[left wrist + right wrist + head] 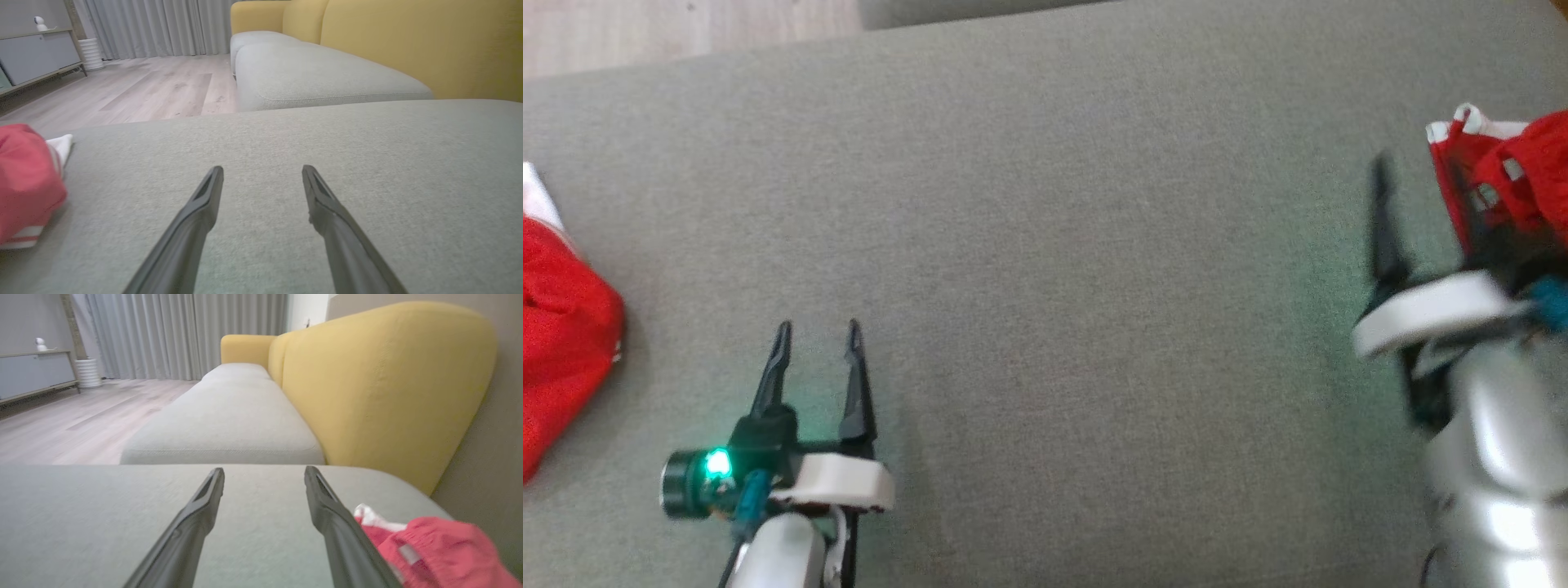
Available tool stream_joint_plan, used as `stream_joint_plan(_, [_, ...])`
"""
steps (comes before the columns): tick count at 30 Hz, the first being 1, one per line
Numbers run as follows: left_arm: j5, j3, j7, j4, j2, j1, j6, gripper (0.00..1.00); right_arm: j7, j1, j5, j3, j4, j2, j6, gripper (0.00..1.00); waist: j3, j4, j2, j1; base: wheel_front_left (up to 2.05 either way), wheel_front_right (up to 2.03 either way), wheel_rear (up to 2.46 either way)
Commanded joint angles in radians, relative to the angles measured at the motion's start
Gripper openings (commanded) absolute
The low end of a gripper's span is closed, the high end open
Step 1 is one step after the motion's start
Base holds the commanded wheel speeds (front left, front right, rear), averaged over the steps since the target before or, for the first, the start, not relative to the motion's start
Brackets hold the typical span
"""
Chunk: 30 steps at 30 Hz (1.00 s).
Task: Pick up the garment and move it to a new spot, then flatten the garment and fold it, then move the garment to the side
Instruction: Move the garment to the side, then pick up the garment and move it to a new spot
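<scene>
A crumpled red garment with white trim (1515, 175) lies at the right edge of the grey cushion (1094, 245). My right gripper (1417, 192) is blurred beside it and open; in the right wrist view its fingertips (264, 470) hold nothing, and the red garment (433, 551) sits just right of the right finger. Another red and white cloth (560, 343) lies at the cushion's left edge. My left gripper (818, 327) is moving, open, over bare cushion to the right of that cloth. The left wrist view shows this gripper (262, 169) with nothing in it and the cloth (24, 183) at far left.
A yellow sofa backrest (380, 388) rises behind the right side. A second grey seat cushion (318, 73) lies beyond the far edge. Wooden floor (143, 85), grey curtains (184, 335) and a low grey cabinet (32, 53) are farther off.
</scene>
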<state>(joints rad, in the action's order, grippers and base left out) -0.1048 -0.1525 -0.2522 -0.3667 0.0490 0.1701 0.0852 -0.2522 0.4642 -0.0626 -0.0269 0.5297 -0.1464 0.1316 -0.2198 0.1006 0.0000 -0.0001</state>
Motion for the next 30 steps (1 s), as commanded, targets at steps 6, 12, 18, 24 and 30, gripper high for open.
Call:
stream_joint_plan(6, [0.007, 0.092, -0.010, 0.030, 0.007, -0.026, -0.003, 1.00, -0.009, -0.137, -0.014, 0.075, -0.067, 0.069, -0.001, 1.00, 0.046, -0.030, 0.0000, 0.0001, 0.00, 0.00, 0.00])
stream_joint_plan(12, [0.000, 0.128, -0.010, 0.027, 0.003, -0.071, -0.007, 1.00, -0.009, -0.216, -0.020, 0.126, -0.071, 0.092, -0.001, 1.00, 0.092, -0.032, 0.0000, 0.0001, 0.00, 0.00, 0.00])
stream_joint_plan(18, [0.008, 0.130, -0.010, 0.010, 0.002, -0.117, -0.017, 1.00, -0.009, -0.255, -0.031, 0.149, -0.070, 0.096, -0.001, 1.00, 0.148, -0.041, 0.0000, 0.0001, 0.00, 0.00, 0.00])
stream_joint_plan(24, [0.001, 0.121, -0.010, 0.006, 0.001, -0.161, -0.020, 1.00, -0.009, -0.290, -0.064, 0.172, -0.048, 0.096, -0.001, 1.00, 0.190, -0.052, 0.0000, 0.0001, 0.00, 0.00, 0.00])
stream_joint_plan(30, [0.002, 0.106, -0.010, 0.012, 0.001, -0.172, -0.023, 1.00, -0.009, -0.308, -0.067, 0.178, -0.042, 0.096, -0.001, 1.00, 0.195, -0.076, 0.0000, 0.0001, 0.00, 0.00, 0.00])
